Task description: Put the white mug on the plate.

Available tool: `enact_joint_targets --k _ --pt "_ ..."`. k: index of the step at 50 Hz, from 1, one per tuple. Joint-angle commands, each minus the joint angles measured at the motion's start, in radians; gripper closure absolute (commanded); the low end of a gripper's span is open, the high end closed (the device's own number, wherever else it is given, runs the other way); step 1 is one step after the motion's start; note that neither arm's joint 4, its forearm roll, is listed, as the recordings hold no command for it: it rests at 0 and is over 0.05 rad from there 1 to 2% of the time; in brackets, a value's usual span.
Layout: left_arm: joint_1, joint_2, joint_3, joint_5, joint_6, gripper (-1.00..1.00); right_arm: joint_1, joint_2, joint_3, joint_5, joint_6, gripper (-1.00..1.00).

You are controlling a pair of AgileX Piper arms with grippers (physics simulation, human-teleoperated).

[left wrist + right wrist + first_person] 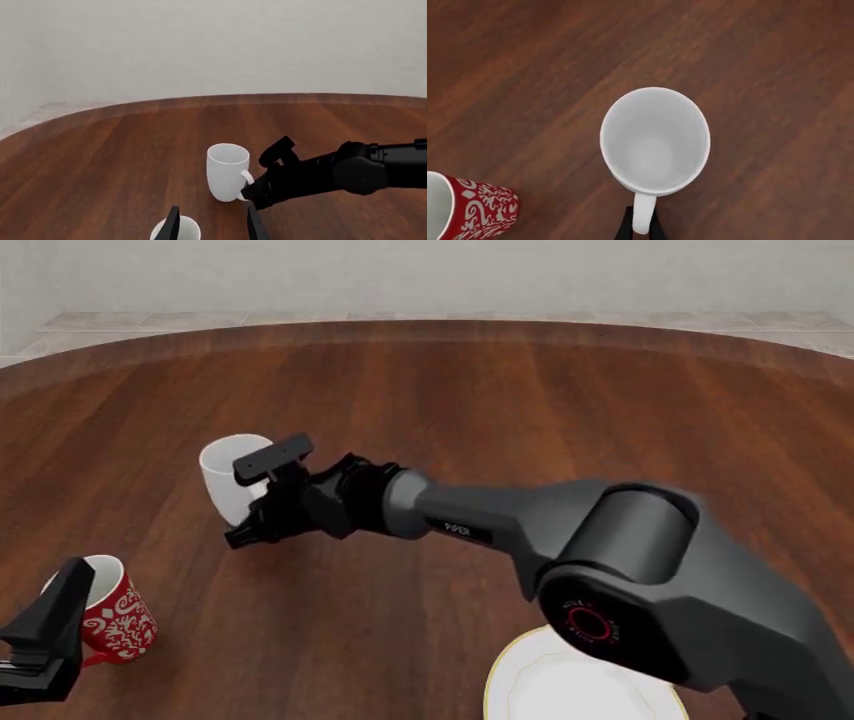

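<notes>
Standing upright on the dark reddish wooden table [534,410]: a plain glossy all-white ceramic mug [238,480], tapered, unmarked, mouth open to the ceiling and empty inside. Long axis running vertical; loop handle [642,215] pointing toward the black right gripper [274,498]. Closing narrowly on that handle, the right gripper's two thin dark fingers [624,227] sitting either side of the loop, apparently clamping it, though actual contact being hard to confirm.

Lying well apart from the white mug, toward the near right edge of the table: a round white plate with a thin gold-yellow rim [497,672], partly hidden behind the right arm's bulky black joint.

Sitting near the white mug, toward the near left: a red mug with white floral pattern [110,623], also upright. Hovering just beside the red mug, the black left gripper [212,224], fingers spread apart and holding nothing.

Leaving broad bare wood beyond the white mug, out to the table's curved far edge.
</notes>
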Motion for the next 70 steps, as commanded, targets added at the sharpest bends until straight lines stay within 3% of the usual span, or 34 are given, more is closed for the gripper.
enact_joint_targets --k 1,8,27,70 --pt "-0.004 0.008 0.000 -0.035 0.012 -1.00 -0.001 -0.043 0.023 0.007 -0.025 1.00" --pt "-0.003 0.001 -0.031 0.008 0.011 -1.00 -0.001 -0.102 0.080 -0.003 -0.040 1.00" --pt "-0.002 0.035 -0.006 -0.043 0.003 -1.00 -0.012 -0.274 0.255 -0.046 -0.067 1.00" --pt "-0.004 0.016 -0.001 -0.030 0.001 -1.00 -0.055 -0.689 0.696 -0.147 -0.094 1.00"
